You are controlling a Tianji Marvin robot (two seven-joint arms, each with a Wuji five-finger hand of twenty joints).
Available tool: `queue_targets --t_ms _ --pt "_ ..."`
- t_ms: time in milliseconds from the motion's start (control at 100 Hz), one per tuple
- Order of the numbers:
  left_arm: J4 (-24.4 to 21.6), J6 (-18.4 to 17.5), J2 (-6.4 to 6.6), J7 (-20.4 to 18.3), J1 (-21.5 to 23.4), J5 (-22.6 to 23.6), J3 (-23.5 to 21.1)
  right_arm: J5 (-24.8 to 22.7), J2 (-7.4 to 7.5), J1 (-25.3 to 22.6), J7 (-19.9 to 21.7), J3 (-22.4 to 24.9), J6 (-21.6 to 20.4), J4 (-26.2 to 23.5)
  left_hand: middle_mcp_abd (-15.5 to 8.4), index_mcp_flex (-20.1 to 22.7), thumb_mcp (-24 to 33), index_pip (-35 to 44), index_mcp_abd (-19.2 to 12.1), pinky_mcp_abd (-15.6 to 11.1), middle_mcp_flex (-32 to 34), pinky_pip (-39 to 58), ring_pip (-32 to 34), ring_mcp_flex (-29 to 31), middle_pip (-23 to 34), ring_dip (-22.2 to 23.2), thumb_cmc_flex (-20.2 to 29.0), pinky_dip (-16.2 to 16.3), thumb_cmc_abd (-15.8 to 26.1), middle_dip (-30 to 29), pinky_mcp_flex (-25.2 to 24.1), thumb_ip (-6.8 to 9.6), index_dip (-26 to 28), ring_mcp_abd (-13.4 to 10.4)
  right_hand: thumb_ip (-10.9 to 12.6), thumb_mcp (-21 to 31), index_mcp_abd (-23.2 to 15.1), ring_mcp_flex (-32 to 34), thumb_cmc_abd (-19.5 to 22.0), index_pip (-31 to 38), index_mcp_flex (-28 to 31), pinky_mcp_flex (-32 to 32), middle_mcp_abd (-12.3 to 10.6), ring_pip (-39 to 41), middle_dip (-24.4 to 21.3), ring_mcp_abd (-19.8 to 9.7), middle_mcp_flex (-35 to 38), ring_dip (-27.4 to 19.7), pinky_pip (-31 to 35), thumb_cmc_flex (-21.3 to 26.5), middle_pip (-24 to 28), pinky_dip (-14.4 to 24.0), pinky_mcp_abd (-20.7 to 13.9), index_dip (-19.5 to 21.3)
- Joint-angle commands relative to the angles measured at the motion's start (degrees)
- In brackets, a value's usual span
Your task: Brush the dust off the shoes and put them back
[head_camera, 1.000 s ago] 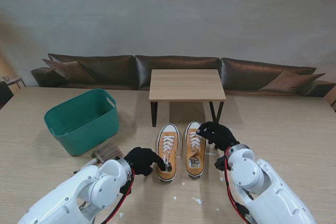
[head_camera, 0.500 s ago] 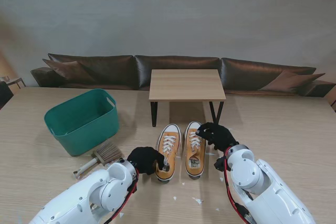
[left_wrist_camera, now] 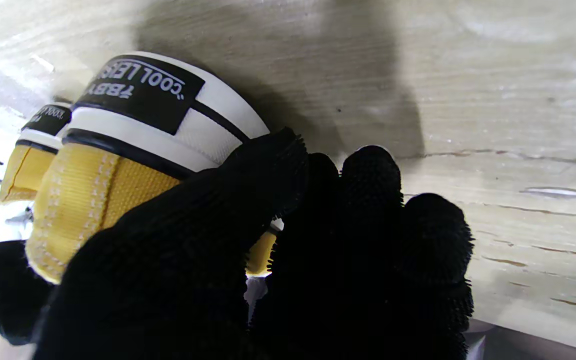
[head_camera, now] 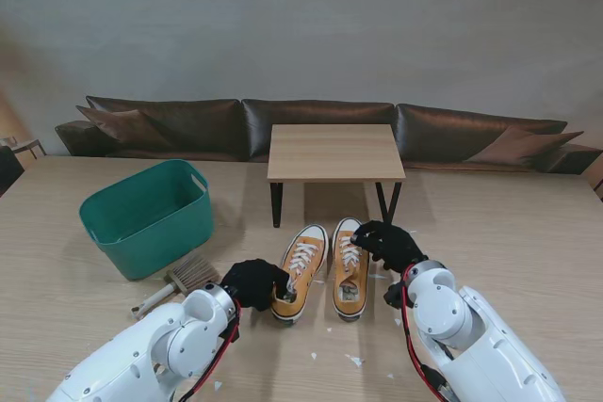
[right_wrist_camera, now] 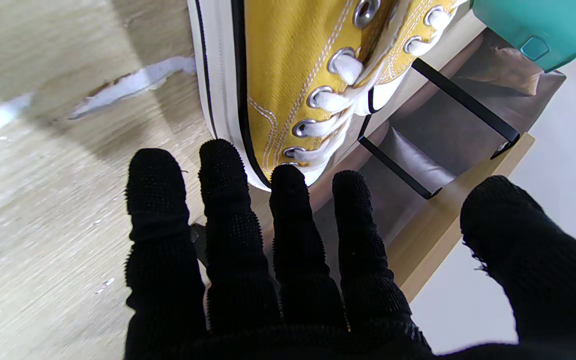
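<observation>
Two yellow canvas sneakers with white laces lie side by side in front of me. My left hand (head_camera: pixel 254 281) is shut on the heel of the left shoe (head_camera: pixel 300 265), which is angled with its heel swung towards the brush. In the left wrist view my fingers (left_wrist_camera: pixel 248 240) wrap around that heel (left_wrist_camera: pixel 133 125), just under its black label. The right shoe (head_camera: pixel 350 268) lies straight. My right hand (head_camera: pixel 386 244) rests beside its laced front, fingers spread and open. In the right wrist view my fingertips (right_wrist_camera: pixel 288 185) touch the white sole edge of the right shoe (right_wrist_camera: pixel 308 65).
A wooden-handled brush (head_camera: pixel 179 281) lies to the left of my left hand. A green basket (head_camera: pixel 146 214) stands beyond it. A small wooden table (head_camera: pixel 335 151) stands just past the shoes' toes. White scraps (head_camera: pixel 353 360) dot the table top near me.
My left hand has closed on the left shoe's heel and pulled it leftwards, so that shoe now lies at an angle. The right hand and right shoe have not moved.
</observation>
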Motion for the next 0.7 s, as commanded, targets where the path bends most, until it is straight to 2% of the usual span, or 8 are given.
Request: queue_targets --t_ms 0,260,500,600,690 --pt "-0.7 -0.61 -0.11 -0.76 -0.3 -1.14 -0.77 0.07 -0.21 -0.26 0.96 -0.24 -0.15 -0.04 0.58 0.11 -0.45 9.38 11.79 1.79 2.14 -0.53 -0.72 2.72 0.88 1.58 -2.32 0.16 -2.81 0.27 1.54 -4.17 1.77 1.04 1.57 -1.08 0.04 0.82 0.98 0.38 -1.48 -14.89 1.0 0.76 -0.21 0.21 1.47 0.51 0.89 0.26 0.62 1.02 1.52 -0.84" --pt "-2.58 -3.3 -0.46 -1.76 0.25 -5.6 -4.27 0.31 -0.22 -0.93 0.79 -0.07 -0.7 -0.78 1.18 -0.97 0.64 10.59 13.65 3.08 1.8 -0.65 -0.18 2.32 1.97 3.34 -1.27 1.2 -1.55 2.31 0.28 -3.81 3.0 1.99 1.58 -0.98 0.06 0.72 0.86 0.41 -1.46 -14.92 1.14 0.75 -0.25 0.23 1.19 0.51 0.89 0.34 0.55 1.01 1.48 -0.87" --pt "-5.31 -5.44 0.04 -7.53 -0.07 -11.14 -7.88 -0.4 -0.57 -2.75 -1.86 0.74 -1.3 -4.16 2.05 -1.48 -0.33 10.51 15.02 3.22 1.11 -0.72 0.42 1.23 2.26 4.71 -0.07 2.1 -0.64 3.81 -1.49 -3.2 3.25 2.85 1.63 -0.26 0.27 -0.76 0.31 0.07 -2.43 -15.34 1.51 0.26 -0.46 -0.34 -3.54 0.3 0.71 0.51 -0.35 0.9 0.92 -0.98" --pt "-5.99 -6.45 0.41 -10.71 -1.08 -13.92 -8.83 -1.61 -0.53 -2.81 -2.45 0.51 -1.55 -5.11 2.4 -2.08 -0.69 10.7 15.7 3.04 0.69 -1.2 0.74 0.62 2.43 5.53 0.44 2.61 0.04 4.83 -2.57 -2.76 3.62 3.19 1.49 1.01 -1.21 -4.36 -1.83 -0.51 -5.22 -17.51 0.74 -0.83 -0.64 -0.74 -8.75 -0.24 -0.43 0.53 -0.35 0.67 -0.12 -0.9" --pt "-6.21 -7.27 0.6 -12.95 -2.24 -16.57 -9.32 -3.44 -0.17 -2.43 -2.06 0.06 -2.08 -5.82 2.49 -2.32 -0.8 10.82 15.77 2.78 0.4 -1.39 0.79 0.49 2.54 5.81 0.56 2.86 0.28 5.41 -2.79 -2.64 3.81 3.19 1.21 2.57 -1.87 -8.23 -5.78 -1.57 -9.19 -19.97 -0.59 -2.04 -1.29 -1.72 -13.12 -0.99 -2.23 0.99 -0.42 0.62 -1.66 -0.9"
